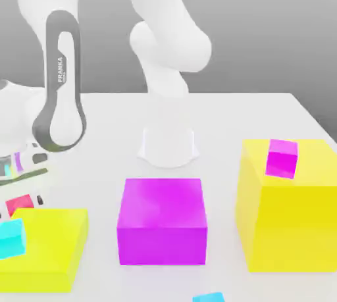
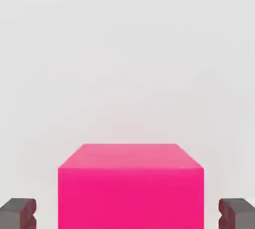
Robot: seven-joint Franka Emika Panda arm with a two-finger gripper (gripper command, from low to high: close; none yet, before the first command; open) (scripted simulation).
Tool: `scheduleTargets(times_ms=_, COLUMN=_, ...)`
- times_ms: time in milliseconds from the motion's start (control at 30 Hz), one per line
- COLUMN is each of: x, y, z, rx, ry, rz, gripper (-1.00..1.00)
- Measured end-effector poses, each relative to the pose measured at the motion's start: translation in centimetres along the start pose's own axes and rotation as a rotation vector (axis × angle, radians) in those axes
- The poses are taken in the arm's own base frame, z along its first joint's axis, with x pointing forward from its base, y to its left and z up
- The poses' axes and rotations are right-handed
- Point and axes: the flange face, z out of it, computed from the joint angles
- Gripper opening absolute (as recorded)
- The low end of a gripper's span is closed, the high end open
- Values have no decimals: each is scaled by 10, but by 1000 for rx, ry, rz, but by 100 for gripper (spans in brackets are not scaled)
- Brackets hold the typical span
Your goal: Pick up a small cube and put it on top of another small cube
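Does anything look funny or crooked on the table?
Yes: the small magenta cube sits a little turned on the big yellow block, but flat. A cyan cube also hangs at the edge of the low yellow block.

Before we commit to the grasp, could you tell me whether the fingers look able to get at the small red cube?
Probably yes: the small red cube sits between the fingers, one on each side, nothing between.

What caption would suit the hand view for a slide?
Hand view: the small red cube sits between the two dark fingers on the pale table.
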Motion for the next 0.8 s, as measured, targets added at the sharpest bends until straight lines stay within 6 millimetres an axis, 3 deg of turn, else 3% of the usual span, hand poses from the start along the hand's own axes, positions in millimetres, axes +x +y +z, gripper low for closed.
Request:
scheduleTargets(times_ms=133, x=0, y=0, z=1, rx=0, ry=-1, rz=1, gripper=-100)
scheduleTargets(times_ms=333, x=-6, y=2, z=-60, rx=1, ry=1, rz=-9, gripper=-100)
scheduleTargets(times_ms=467, x=-67, y=28, z=-109, rx=7, ry=4, rz=-100, gripper=-100)
scheduleTargets(times_ms=567, x=-116, y=70, z=-151, rx=3, ry=2, rz=-196, gripper=-100)
scheduleTargets(times_ms=633, x=-125, y=74, z=-143, rx=3, ry=1, rz=-205, gripper=-100)
scheduleTargets(times_ms=700, x=-127, y=75, z=-118, rx=2, ry=1, rz=-205, gripper=-100)
scheduleTargets(times_ms=733, x=-127, y=75, z=-107, rx=1, ry=1, rz=-206, gripper=100)
scheduleTargets(times_ms=800, x=-127, y=75, z=-107, rx=1, ry=1, rz=-206, gripper=100)
